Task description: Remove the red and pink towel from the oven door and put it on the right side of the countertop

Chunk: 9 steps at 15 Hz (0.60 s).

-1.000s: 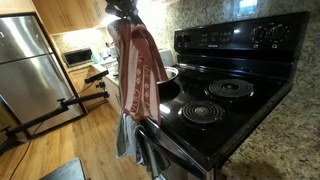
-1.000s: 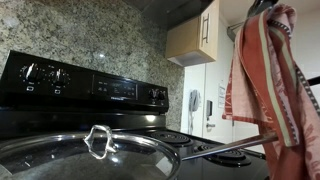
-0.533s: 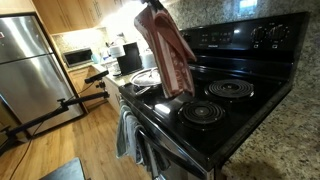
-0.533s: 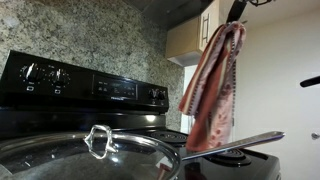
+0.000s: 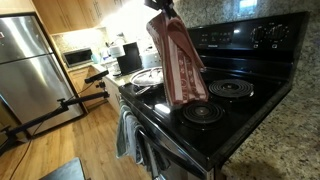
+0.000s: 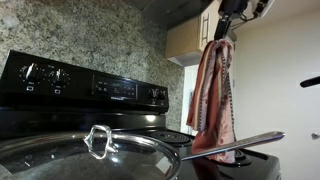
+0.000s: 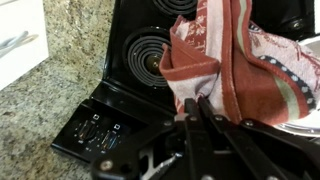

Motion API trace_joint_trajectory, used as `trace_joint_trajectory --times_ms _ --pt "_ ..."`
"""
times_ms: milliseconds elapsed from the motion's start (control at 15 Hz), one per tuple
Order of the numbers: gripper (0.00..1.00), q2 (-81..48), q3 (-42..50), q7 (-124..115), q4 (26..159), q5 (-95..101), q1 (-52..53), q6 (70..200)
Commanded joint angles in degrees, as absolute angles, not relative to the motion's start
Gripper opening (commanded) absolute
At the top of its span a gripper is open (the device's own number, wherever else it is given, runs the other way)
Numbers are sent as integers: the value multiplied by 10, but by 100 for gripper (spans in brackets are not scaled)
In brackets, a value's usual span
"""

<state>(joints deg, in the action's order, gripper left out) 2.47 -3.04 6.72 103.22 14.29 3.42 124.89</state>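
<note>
Item: red and pink towel (image 5: 180,62), striped, gathered at its top and hanging down in one long fold
Holder: gripper (image 5: 162,8), closed on the towel's upper edge; the wrist view shows the cloth pinched between the fingers and spilling away from them
Position now: in the air above the black glass cooktop (image 5: 228,100), lower hem just over a front burner, contact with the glass not seen
Change: within the last second the towel moves from beside the stove's front edge, across the lidded pan (image 6: 95,158), to above the burners; it now hangs straighter than half a second ago
Oven door (image 5: 175,160): no longer carries the striped towel; only a grey-blue towel (image 5: 127,135) hangs at its handle
Meaning for task: removal judged complete, carry to the drop place under way
Destination: speckled granite tabletop (image 5: 282,135) on the far side of the cooktop from the pan, well apart from the towel, nothing laid there yet
Next move calls for: more travel across the cooktop, then lowering and release over the granite
Risk: the loose hem may drag over a burner or catch the pan's handle
</note>
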Motion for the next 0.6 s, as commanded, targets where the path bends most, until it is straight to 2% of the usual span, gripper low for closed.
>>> trace_joint_trajectory --times_ms 0,533 --pt "1 -24 -32 83 1004 112 35 1224" --pt "1 -80 -28 76 1036 153 36 1230"
